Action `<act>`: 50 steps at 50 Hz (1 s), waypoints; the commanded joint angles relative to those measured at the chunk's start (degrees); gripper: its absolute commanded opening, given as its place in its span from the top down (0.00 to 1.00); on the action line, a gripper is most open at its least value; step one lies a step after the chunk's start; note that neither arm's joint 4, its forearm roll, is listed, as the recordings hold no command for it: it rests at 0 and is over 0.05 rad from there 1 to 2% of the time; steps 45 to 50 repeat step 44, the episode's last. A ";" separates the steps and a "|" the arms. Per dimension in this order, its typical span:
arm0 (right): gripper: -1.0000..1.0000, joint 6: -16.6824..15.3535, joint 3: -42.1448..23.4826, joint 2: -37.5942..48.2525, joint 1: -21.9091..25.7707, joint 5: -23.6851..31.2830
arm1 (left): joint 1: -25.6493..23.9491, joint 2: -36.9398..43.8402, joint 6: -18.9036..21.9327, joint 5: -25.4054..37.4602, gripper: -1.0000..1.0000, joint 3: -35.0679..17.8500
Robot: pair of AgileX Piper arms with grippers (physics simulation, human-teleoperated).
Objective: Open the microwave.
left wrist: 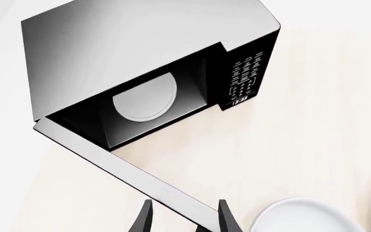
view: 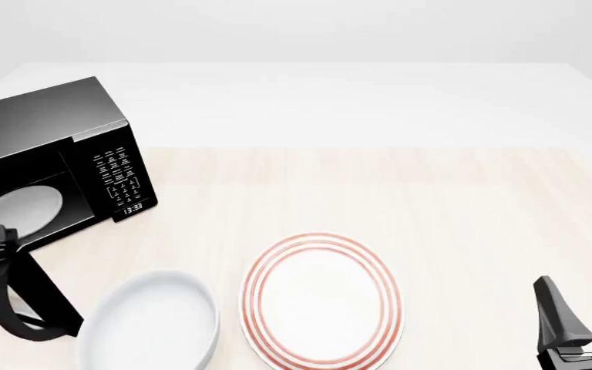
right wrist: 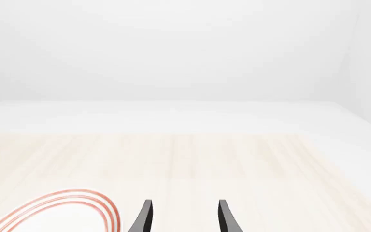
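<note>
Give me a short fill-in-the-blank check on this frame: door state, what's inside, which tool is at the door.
1. The microwave door is ____.
2. Inside it lies a round white ____.
3. The free end of the door lies between the fingers of the ____ tool.
4. The plate beside the white bowl has ____ rings.

Missing words: open; turntable; left; red

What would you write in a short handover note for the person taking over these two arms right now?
Left gripper: open, fingers either side of the free edge of the microwave door; whether they touch it I cannot tell.
Right gripper: open, holding nothing, low at the near right of the table.
Microwave: far left of the table, door swung wide, white turntable showing inside.
Done: the door is open.
Left: probably only to draw the left arm clear.
</note>
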 commanded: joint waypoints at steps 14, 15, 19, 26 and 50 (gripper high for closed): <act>0.00 0.01 0.00 0.01 0.00 0.00 | 2.35 -3.00 -0.06 2.82 0.00 3.54; 0.00 -0.01 0.00 0.00 0.00 0.00 | 2.40 -3.19 -0.02 2.99 0.00 3.60; 0.00 0.01 0.00 0.00 0.00 0.00 | 2.70 -3.70 0.15 3.48 0.00 3.74; 0.00 0.00 0.00 -0.01 0.01 0.00 | 3.15 -4.68 0.21 4.05 0.00 4.18; 0.00 0.01 0.00 -0.01 0.01 0.00 | 4.12 -6.29 0.15 4.98 0.00 4.89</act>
